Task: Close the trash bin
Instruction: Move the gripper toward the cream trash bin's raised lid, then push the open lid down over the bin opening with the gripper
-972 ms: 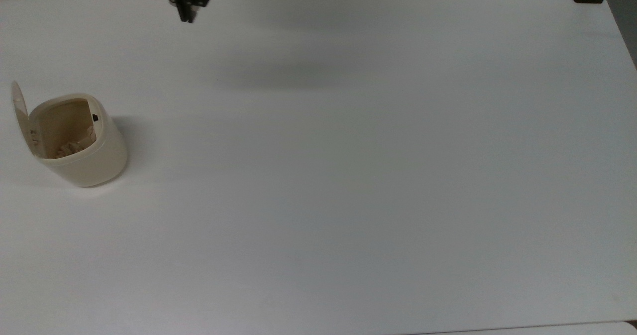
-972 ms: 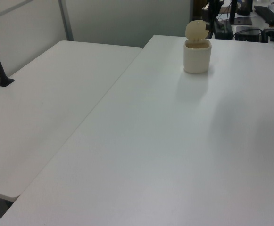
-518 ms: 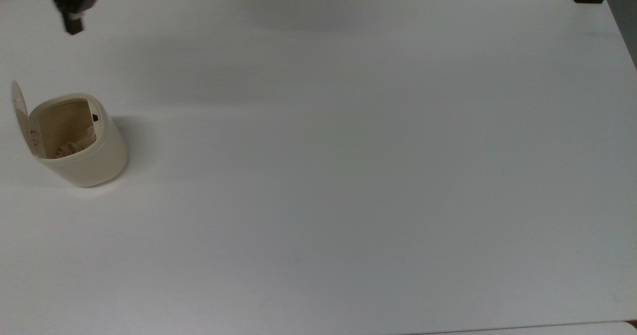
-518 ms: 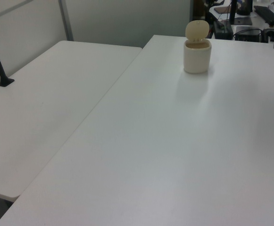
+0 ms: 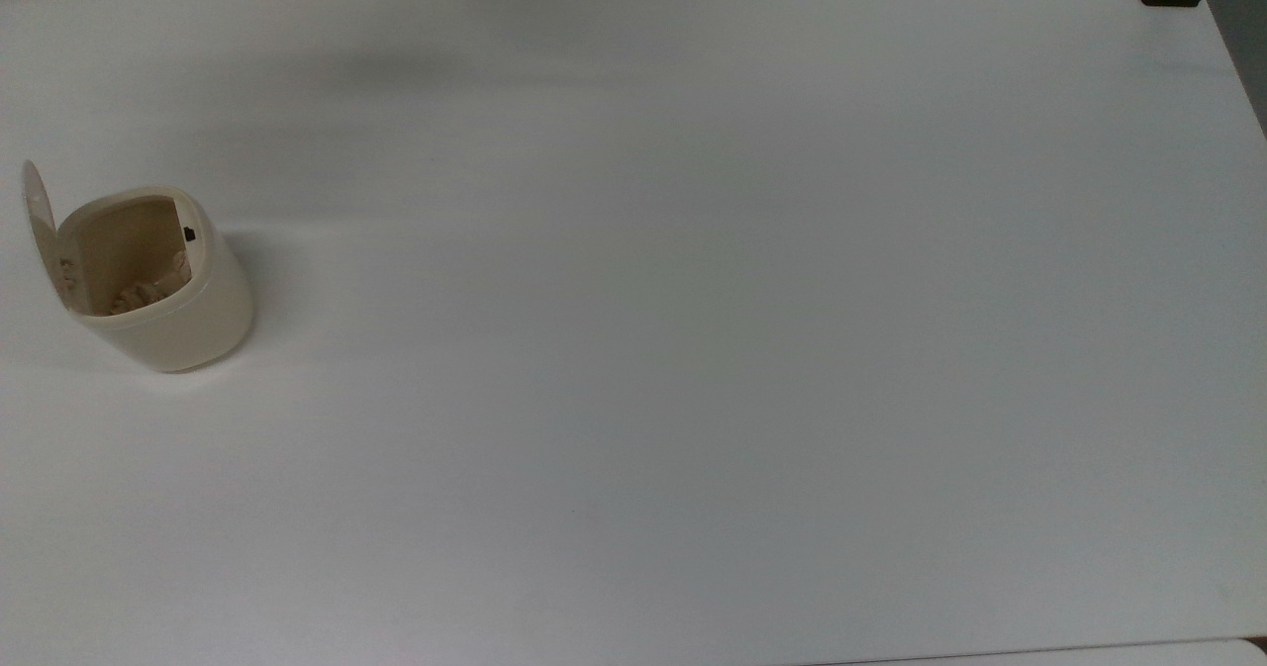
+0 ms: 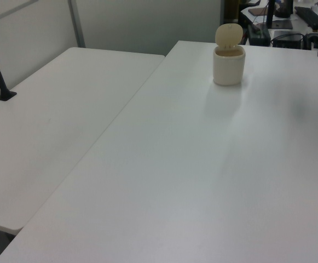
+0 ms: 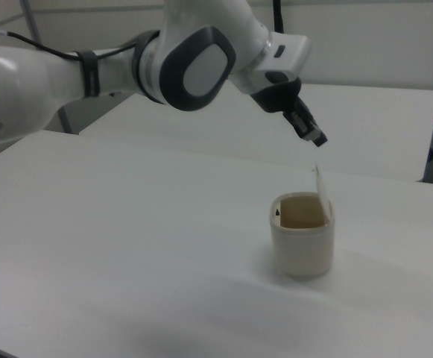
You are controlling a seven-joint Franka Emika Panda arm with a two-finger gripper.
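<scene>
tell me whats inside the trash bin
The trash bin stands with its lid raised, so the top view looks in: some pale crumpled stuff lies at the bottom. What it is cannot be told, and the near wall hides part of the floor.

Arm (image 7: 89, 71) cut off at right view's left edge, gripper (image 7: 314, 137) fingers closed, & pale stuff inside trash bin (image 5: 158, 280) too blurry to ID, part hidden by its wall in top view.
</scene>
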